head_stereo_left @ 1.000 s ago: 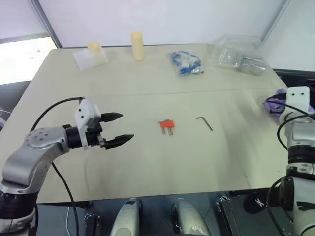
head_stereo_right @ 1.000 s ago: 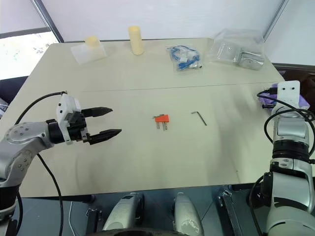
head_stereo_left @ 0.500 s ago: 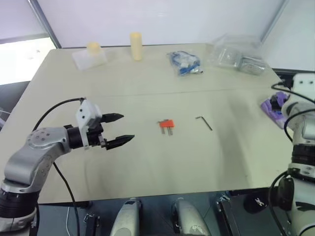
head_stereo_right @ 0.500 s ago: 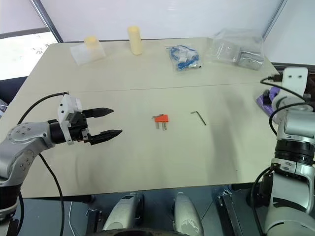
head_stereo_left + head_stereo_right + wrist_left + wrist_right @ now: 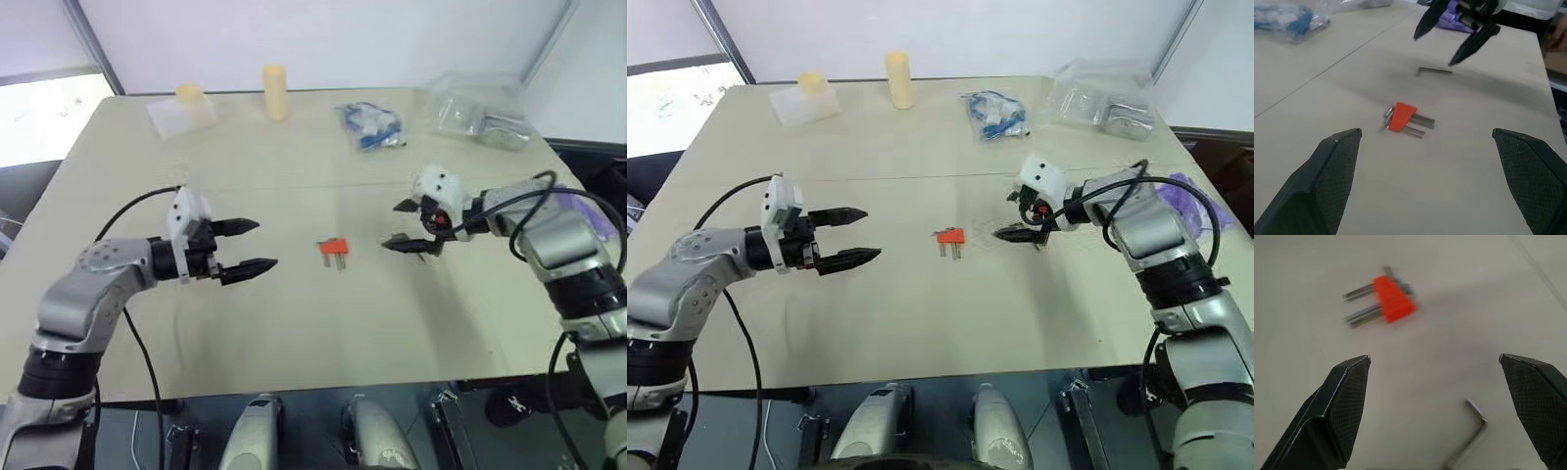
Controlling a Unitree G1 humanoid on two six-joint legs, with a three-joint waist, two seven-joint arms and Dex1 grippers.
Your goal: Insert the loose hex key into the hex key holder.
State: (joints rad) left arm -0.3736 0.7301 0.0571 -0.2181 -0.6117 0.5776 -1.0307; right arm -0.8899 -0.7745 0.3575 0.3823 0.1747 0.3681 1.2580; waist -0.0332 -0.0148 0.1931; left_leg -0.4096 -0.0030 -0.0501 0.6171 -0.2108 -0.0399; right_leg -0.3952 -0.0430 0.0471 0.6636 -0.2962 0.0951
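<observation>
Hex key holder [image 5: 947,236], red block with prongs, flat on table [image 5: 921,313], frame centre. Loose hex key [image 5: 1469,438] on table right of holder, under right gripper [image 5: 1016,215], not held. Right gripper hovering above key, jaws wide. Left gripper [image 5: 857,236] left of centre, jaws wide, empty, aimed toward holder. Risk: thin key lying flat, likely to slip or skid under closing fingertips; holder unsecured, could slide during insertion.

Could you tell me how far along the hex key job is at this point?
Nothing is done yet: the loose hex key lies on the table, apart from the hex key holder. In hand: the right end effector, open, hovers over the key. Left: grasping and inserting it. The left end effector is open, empty.
</observation>
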